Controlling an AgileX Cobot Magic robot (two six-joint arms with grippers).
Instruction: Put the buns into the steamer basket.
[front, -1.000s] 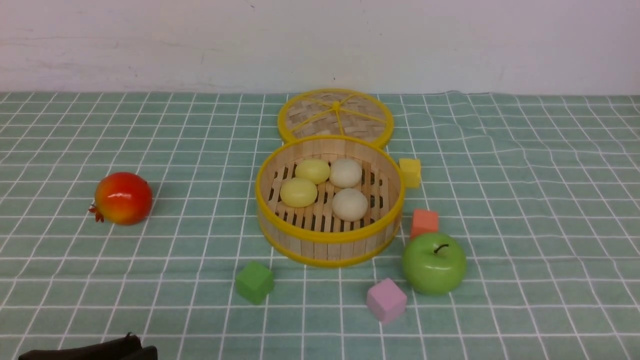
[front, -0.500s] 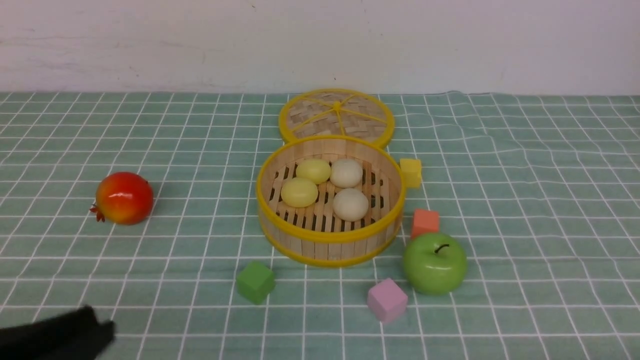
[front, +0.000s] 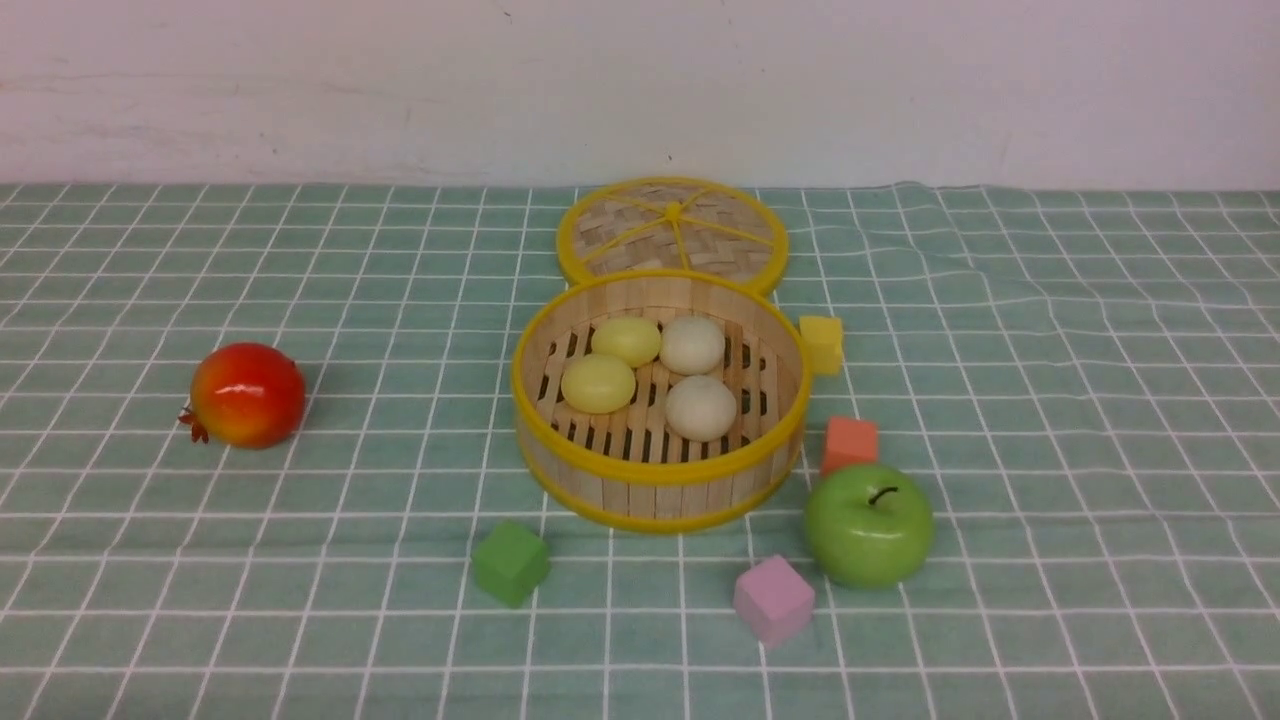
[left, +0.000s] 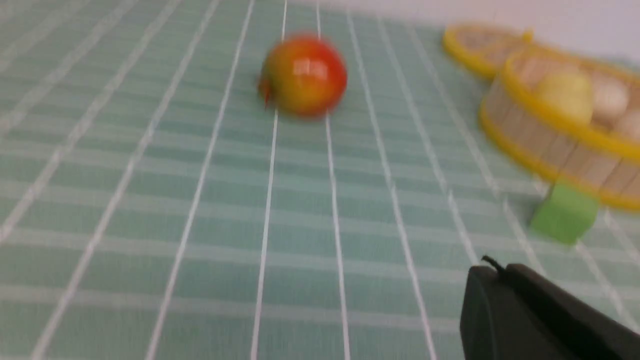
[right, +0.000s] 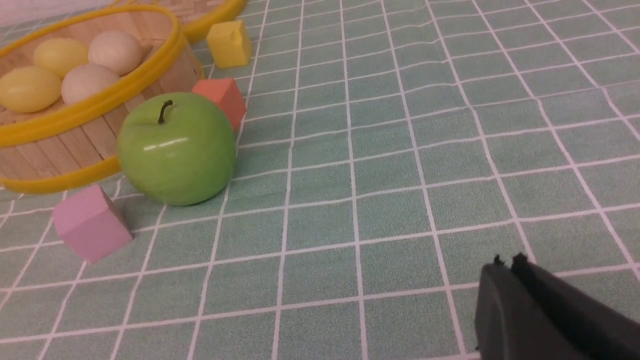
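two end effectors show, each only in its own wrist view. the left end effector has its dark jaws pressed together with nothing between them, hanging over bare checked cloth. the right end effector likewise has its jaws closed on nothing, over an open stretch of cloth on the right side of the counter. neither appears in the front view.

outward from the left one, wide free cloth runs to one red-orange pomegranate standing alone toward the left edge, well apart from everything else. outward from the right one, open squares lie up to one green apple, which sits just beside the near right wall of the steamer basket.

one steamer basket stands near the middle of the counter, and all four buns rest on its slatted floor: two pale yellow on the left, two cream-white on the right, packed close. one flat woven lid lies behind it toward the far edge, its rim meeting the basket's rear rim.

four cubes ring the basket: one yellow cube just beside its right wall, one orange cube between basket and apple, one pink cube near the apple toward the near edge, one green cube in front on the left. both the left and right edges have broad free cloth.
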